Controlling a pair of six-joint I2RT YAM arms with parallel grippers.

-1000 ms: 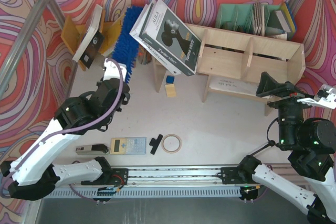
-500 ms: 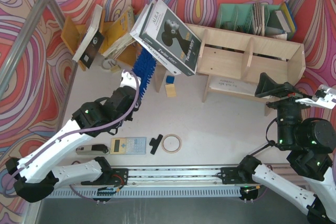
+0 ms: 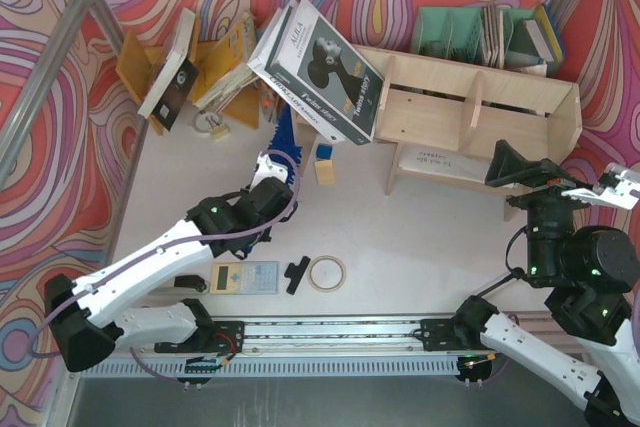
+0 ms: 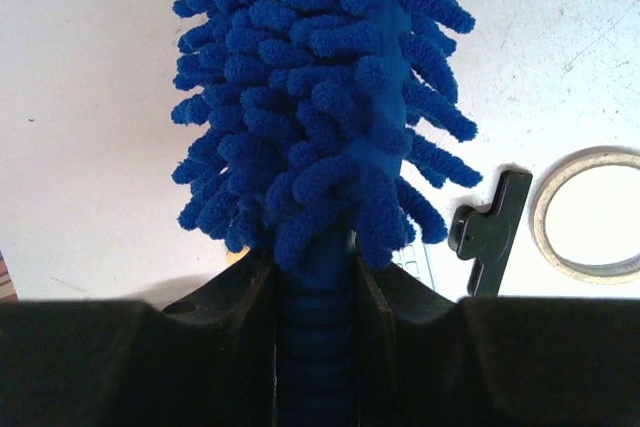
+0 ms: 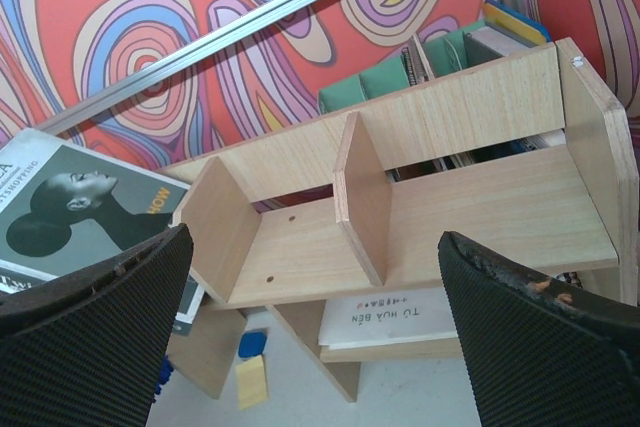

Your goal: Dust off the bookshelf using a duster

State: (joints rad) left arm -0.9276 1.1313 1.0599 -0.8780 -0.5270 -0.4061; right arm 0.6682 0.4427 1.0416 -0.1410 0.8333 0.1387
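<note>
The duster (image 4: 320, 97) is bright blue and fluffy, and its dark blue handle is clamped between the jaws of my left gripper (image 4: 315, 297). In the top view my left gripper (image 3: 272, 173) sits in front of the bookshelf's left end. The duster (image 3: 285, 135) points away from me, and its far end is hidden under the leaning books (image 3: 322, 59). The pale plywood bookshelf (image 3: 470, 107) stands at the back right. My right gripper (image 3: 558, 177) hangs open in front of its right end. In the right wrist view the bookshelf (image 5: 420, 217) shows between the wide-apart fingers (image 5: 540, 337) of my right gripper (image 5: 315, 327).
A tape ring (image 3: 326, 273), a black clip (image 3: 297, 274) and a calculator (image 3: 244, 277) lie near the front edge. An orange book rack (image 3: 215, 62) stands at the back left. The green organizer (image 3: 480, 32) is behind the shelf. A yellow block (image 3: 325, 171) lies by the shelf's left leg.
My left arm swung right and lower, carrying the duster from beside the orange rack to under the leaning books at the shelf's left end. The right arm stayed put.
</note>
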